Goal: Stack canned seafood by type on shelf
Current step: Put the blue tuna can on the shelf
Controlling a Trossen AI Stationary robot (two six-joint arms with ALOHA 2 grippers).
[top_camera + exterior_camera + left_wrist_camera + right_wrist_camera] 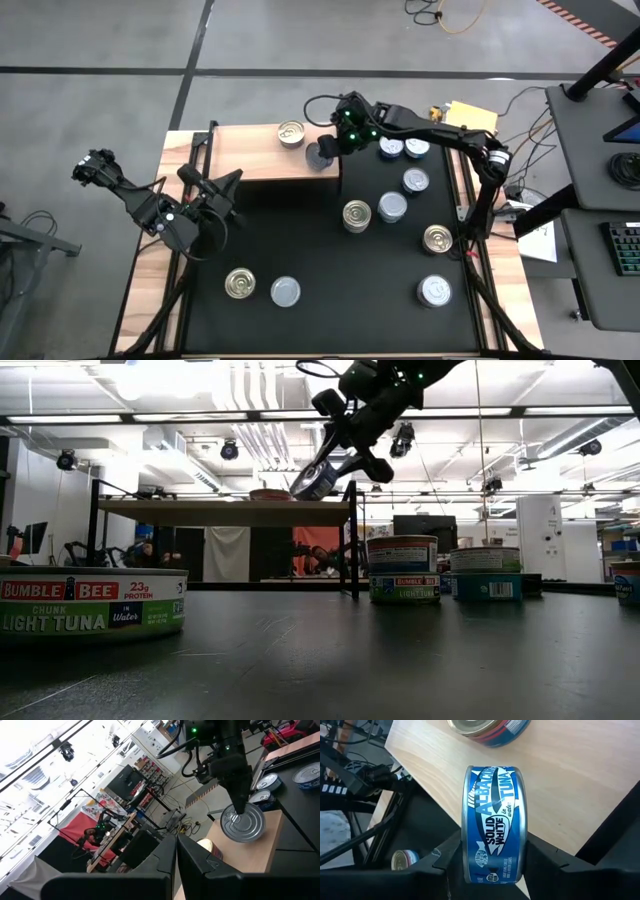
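Tin (494, 824) on edge, tilted, flat faces sideways; right claw (492, 860) clamps it above shelf (580, 780).

A blue-labelled tin (494, 825), seen in the right wrist view, reads "SOLID WHITE ALBACORE TUNA in water" along its side wall. In the low view, the nearest can (92, 603) carries "BUMBLE BEE" on a red band, "23g PROTEIN," and "CHUNK LIGHT TUNA in Water" on green. A stacked can (404, 588) farther back on the table shows "LIGHT TUNA"; print on the other tins is too small to read.
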